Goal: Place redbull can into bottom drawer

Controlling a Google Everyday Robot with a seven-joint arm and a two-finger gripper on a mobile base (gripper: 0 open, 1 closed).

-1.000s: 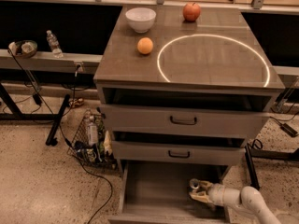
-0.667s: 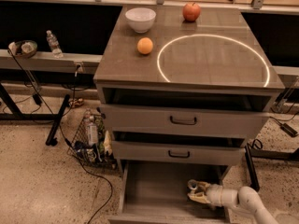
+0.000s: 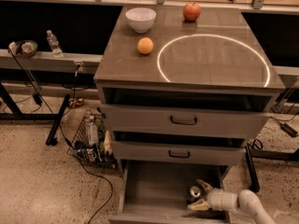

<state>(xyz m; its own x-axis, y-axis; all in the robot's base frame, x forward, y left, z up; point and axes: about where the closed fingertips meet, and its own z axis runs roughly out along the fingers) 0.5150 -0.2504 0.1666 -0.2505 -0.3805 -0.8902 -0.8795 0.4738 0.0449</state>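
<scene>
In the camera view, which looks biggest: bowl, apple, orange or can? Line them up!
1. white bowl
2. apple and orange, about alike
3. redbull can, only its top showing by the gripper in the bottom drawer, so unsure

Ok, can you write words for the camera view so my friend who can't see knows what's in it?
A robot's gripper reaches into the open bottom drawer of a grey cabinet, right beside a redbull can inside it. On the cabinet top sit a white bowl, an orange and a red apple.
</scene>
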